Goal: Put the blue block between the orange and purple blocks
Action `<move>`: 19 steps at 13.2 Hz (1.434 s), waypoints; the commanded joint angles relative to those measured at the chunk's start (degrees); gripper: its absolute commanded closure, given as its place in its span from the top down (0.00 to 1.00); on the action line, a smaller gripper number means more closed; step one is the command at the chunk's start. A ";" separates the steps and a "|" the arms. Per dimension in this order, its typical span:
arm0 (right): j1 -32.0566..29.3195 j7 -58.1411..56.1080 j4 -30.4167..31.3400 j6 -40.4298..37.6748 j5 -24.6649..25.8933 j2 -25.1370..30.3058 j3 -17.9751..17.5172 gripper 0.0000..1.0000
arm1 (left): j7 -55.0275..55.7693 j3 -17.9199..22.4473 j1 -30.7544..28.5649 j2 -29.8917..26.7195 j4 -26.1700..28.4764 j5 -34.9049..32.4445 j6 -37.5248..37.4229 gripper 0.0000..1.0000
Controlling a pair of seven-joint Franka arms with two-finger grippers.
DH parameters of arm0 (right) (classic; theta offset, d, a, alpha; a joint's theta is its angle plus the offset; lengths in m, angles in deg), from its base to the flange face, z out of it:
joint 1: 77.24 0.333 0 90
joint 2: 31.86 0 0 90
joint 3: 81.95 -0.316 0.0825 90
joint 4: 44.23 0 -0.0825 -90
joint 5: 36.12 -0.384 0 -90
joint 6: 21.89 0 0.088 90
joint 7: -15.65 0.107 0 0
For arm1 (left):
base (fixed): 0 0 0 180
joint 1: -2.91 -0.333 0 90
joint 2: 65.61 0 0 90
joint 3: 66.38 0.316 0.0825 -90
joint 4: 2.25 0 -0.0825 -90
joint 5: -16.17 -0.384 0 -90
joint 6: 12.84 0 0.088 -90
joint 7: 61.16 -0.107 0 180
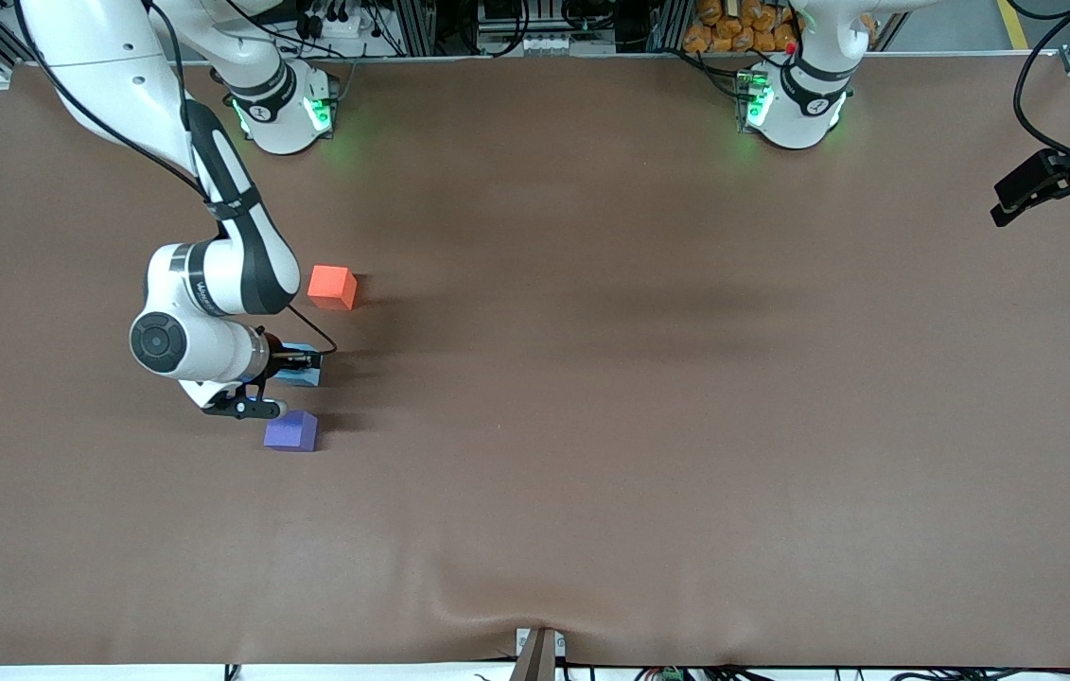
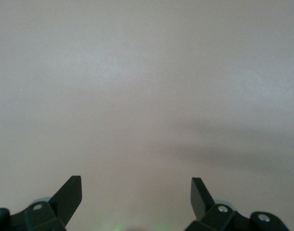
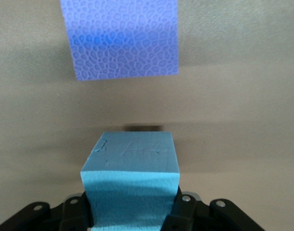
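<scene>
Nearest the front camera lies the purple block (image 1: pixel 291 432) (image 3: pixel 120 38), flat on the brown table (image 1: pixel 648 397), toward the right arm's end. Take it as the landmark. Just farther from the camera than the purple block sits the blue block (image 1: pixel 300 373) (image 3: pixel 131 180), near it but with a clear strip of table between the two. Farther again than the purple block, past the blue one, rests the orange block (image 1: pixel 332 287), well apart from the blue block, so the blue block lies between orange and purple, closer to purple.

Right gripper (image 1: pixel 284 363) (image 3: pixel 132 214) is down at the blue block, just farther from the camera than the purple block; its fingers press both sides of the blue block, grasping it. Whether the blue block touches the table I cannot tell.

Left gripper (image 1: pixel 1017 200) (image 2: pixel 136 197) waits well away from the purple block, over the table's edge at the left arm's end, its fingers (image 2: pixel 70 195) spread wide with nothing between them but bare table.
</scene>
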 commanded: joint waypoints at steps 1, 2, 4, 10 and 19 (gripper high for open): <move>-0.17 -0.93 0.26 0.85 -1.38 -0.19 -0.41 0.32 | -0.74 -0.39 -0.48 -0.69 0.53 -0.08 0.51 1.00; -0.25 -1.02 0.26 0.85 -1.38 -0.19 -0.41 0.46 | -1.01 -0.39 -0.57 -0.69 0.53 -0.07 0.51 1.00; -0.17 -1.54 0.35 0.77 -1.38 -0.19 -0.41 0.85 | -1.53 -0.21 -0.57 -0.69 0.53 -0.07 0.51 1.00; -0.52 -1.63 0.18 -0.73 -1.30 2.69 -0.41 1.00 | -1.89 -0.12 -0.66 -0.69 0.62 -0.07 0.51 1.00; -8.25 -9.10 -3.94 -16.88 -0.42 20.96 -0.06 1.00 | -1.98 -0.39 -1.10 -1.22 0.44 -0.07 -0.02 1.00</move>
